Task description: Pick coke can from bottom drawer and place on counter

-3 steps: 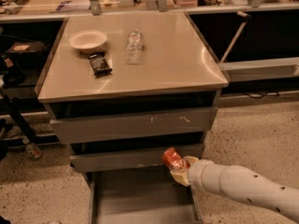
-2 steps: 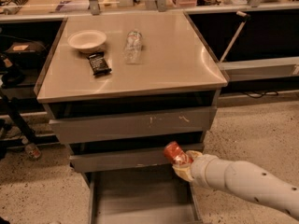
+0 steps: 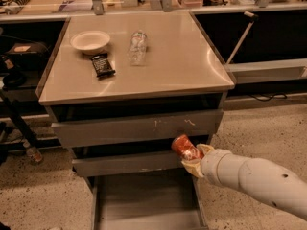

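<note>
My gripper (image 3: pixel 191 155) reaches in from the lower right on a white arm and is shut on the coke can (image 3: pixel 184 147), a small red can held tilted in front of the middle drawer, above the right side of the bottom drawer (image 3: pixel 144 200). The bottom drawer is pulled out and its flat grey floor shows nothing on it. The beige counter (image 3: pixel 177 66) lies above and behind the can.
On the counter stand a white bowl (image 3: pixel 90 41), a black snack bar (image 3: pixel 103 64) and a clear plastic bottle (image 3: pixel 137 47) lying down. The top drawer (image 3: pixel 136 127) and middle drawer (image 3: pixel 124 163) stick out slightly. Speckled floor (image 3: pixel 259 133) lies to the right.
My gripper has lifted the coke can a little higher and slightly to the right, still in front of the middle drawer.
</note>
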Available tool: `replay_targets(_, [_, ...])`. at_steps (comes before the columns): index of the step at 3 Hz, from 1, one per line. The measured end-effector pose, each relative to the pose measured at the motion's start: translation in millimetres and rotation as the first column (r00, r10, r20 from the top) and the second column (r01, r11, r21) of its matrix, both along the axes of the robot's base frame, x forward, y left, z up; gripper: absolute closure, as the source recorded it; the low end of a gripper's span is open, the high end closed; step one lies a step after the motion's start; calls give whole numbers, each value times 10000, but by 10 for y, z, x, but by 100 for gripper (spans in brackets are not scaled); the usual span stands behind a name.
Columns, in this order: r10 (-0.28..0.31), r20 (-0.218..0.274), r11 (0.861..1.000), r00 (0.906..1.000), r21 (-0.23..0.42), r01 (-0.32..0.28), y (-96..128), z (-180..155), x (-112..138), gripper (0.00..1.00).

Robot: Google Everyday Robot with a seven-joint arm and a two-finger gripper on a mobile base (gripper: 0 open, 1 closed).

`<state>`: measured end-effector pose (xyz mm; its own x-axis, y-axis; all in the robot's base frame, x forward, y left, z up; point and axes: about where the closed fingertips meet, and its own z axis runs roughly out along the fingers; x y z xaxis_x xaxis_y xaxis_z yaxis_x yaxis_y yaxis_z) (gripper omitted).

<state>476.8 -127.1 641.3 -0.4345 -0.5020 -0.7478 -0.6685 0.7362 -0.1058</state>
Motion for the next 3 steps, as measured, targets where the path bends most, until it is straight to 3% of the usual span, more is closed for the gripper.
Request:
replay_targets(1, [49,272,10000,9996,50,-50,-9,113,42,100])
replay_targets(3, [104,1324,9990,9911,-438,-46,-278,920,428,100])
